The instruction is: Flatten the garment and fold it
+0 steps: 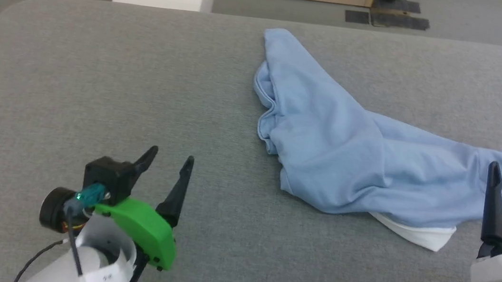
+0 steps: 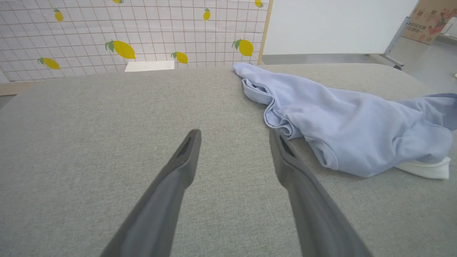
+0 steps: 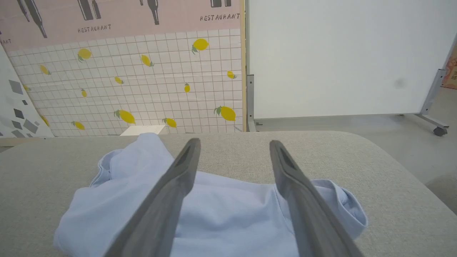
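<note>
Grey woven surface (image 1: 97,69), crumpled soft blue garment (image 1: 334,161), white collar (image 1: 421,234)

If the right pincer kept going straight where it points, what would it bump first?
The right pincer would probably meet nothing on the table; the blue shirt is bunched just ahead, but the pincer is high enough to pass over it.

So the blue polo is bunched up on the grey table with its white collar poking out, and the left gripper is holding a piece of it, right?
Not quite. The left gripper holds nothing: the left wrist view shows its jaws open over bare table, apart from the polo. The rest stands: the polo is bunched up on the grey table, its white collar poking out.
</note>
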Motion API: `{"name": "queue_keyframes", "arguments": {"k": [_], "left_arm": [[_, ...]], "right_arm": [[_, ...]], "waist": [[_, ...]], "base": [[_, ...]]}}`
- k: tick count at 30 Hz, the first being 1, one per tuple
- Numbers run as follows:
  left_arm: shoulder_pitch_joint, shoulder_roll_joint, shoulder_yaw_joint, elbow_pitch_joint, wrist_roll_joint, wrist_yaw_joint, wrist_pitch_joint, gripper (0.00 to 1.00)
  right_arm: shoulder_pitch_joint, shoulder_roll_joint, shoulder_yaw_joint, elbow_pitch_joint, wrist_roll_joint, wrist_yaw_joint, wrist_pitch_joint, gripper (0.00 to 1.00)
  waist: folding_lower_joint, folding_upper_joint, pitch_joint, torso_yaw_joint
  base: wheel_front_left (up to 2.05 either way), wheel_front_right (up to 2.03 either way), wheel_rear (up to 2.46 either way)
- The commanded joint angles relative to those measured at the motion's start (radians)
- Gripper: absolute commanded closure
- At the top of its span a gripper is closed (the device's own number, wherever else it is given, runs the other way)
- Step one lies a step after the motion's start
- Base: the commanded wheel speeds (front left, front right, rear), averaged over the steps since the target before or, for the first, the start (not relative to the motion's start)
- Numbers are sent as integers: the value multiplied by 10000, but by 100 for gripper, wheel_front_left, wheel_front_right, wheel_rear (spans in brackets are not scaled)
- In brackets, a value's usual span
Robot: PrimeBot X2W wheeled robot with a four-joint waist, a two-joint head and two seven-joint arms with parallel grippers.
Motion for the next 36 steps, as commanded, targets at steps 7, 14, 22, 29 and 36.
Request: {"name": "queue_keyframes", "arguments": {"k": [7,14,22,29,36], "left_arm": [[-1660,25,-753,-525,-612,-744,2787,0],[-3347,-655,-1500,-83,-1669,-915,6116,0],[-4567,-1161,-1694,1210,-2089,-1076,7500,0],[-4797,-1370,-1768,2170,-1895,-1199,7219,0],[-4693,-1335,-1488,2159,-1899,-1463,6408,100]], "right_arm": [[80,612,-730,-532,-828,-15,-68,0],[-140,775,-995,-665,-1065,-15,-260,0],[-212,992,-727,-411,-1167,-15,-609,0],[-257,1079,-708,-278,-1229,-15,-774,0],[-360,1109,-649,-157,-1271,-15,-736,0]], "waist": [[0,-1,968,-652],[0,-1,1740,-1228],[0,-1,2265,-1726],[0,-1,2487,-1773],[0,-1,2336,-1463]], "base": [[0,0,0],[0,0,0],[0,0,0],[0,0,0],[0,0,0]]}}
